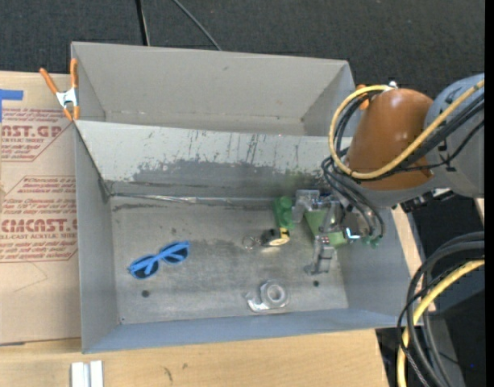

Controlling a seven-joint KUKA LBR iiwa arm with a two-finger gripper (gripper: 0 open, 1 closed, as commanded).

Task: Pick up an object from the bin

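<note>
Camera view. The small black-and-yellow object (273, 236) lies mid-floor in the grey metal bin (206, 95), just left of the end effector (320, 260). Judge it light, rigid and apt to skid, so pinch it across its narrow middle. You cannot tell whether the end effector is apart or together. The arm reaches in from the right, wrist pointing down, low over the floor.

Blue sunglasses (159, 260), green piece (284, 209), perhaps silvery ring (267, 296), streaky grey bin (214, 87).
</note>
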